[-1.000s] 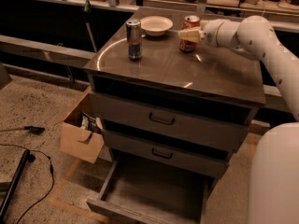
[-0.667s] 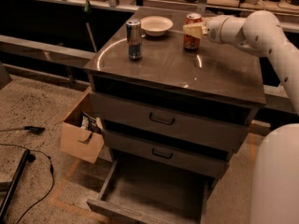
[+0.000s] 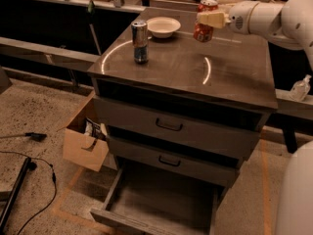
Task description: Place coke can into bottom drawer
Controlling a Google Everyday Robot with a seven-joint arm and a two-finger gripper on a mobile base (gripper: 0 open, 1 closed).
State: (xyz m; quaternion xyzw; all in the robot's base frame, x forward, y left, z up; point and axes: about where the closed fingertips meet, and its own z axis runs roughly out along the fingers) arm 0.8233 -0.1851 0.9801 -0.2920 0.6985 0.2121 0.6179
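Note:
The coke can (image 3: 204,31), red-orange with a silver top, is held a little above the cabinet top at the far right, tilted slightly. My gripper (image 3: 211,19) reaches in from the right and is shut on the can's upper part. The bottom drawer (image 3: 146,214) of the grey cabinet stands pulled open at the floor, its flat interior showing nothing inside.
A taller silver-and-blue can (image 3: 140,41) stands on the cabinet top (image 3: 230,77) at the left. A white bowl (image 3: 163,26) sits behind it. The two upper drawers are closed. An open cardboard box (image 3: 84,146) sits left of the cabinet. Cables lie on the floor at the left.
My gripper has lifted the coke can off the cabinet top and carried it slightly up; the arm has risen with it.

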